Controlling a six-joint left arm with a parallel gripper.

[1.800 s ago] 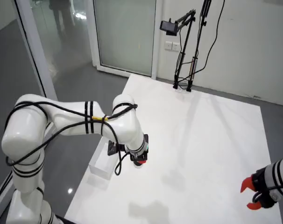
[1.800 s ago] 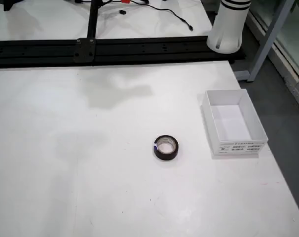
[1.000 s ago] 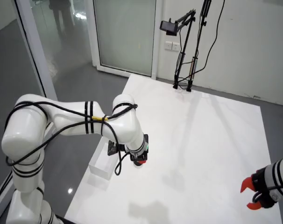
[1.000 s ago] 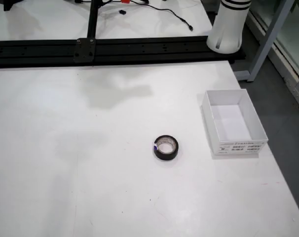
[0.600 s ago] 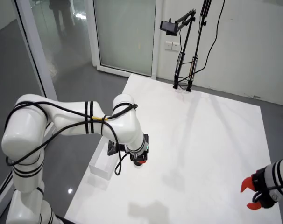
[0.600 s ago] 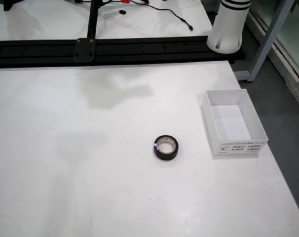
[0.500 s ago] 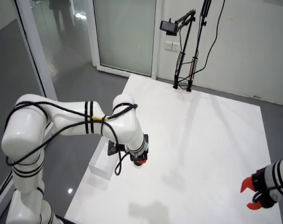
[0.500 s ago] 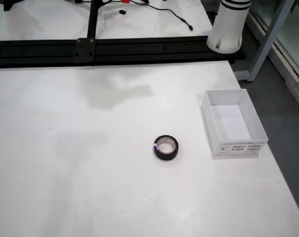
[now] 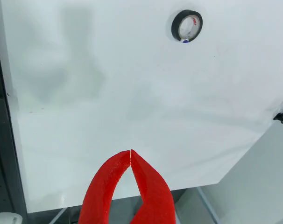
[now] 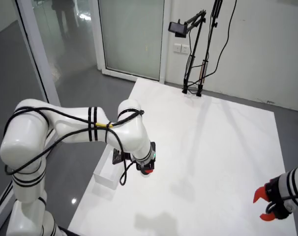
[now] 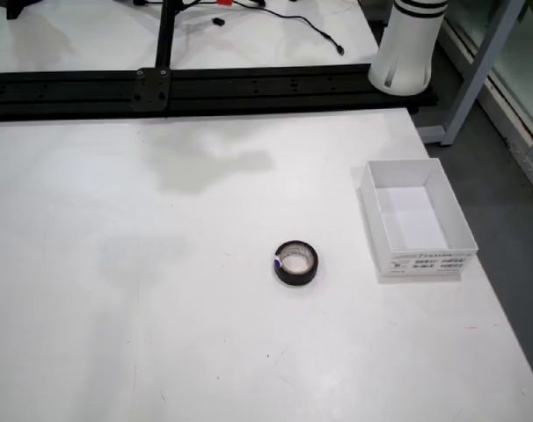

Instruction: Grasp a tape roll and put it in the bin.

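claw (image 9: pixel 130 152) pinched closed, empty | tape (image 9: pixel 187 25) far off on table (image 9: pixel 132 93) | should've opened wide, centred over roll, dropped straight down

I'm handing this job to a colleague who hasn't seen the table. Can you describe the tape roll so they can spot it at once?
In the view from above, start at the white table and find the open white bin near its right edge. To the bin's left, apart from it, the tape roll lies flat. It is a small black ring with a pale core, the only dark thing on the tabletop.
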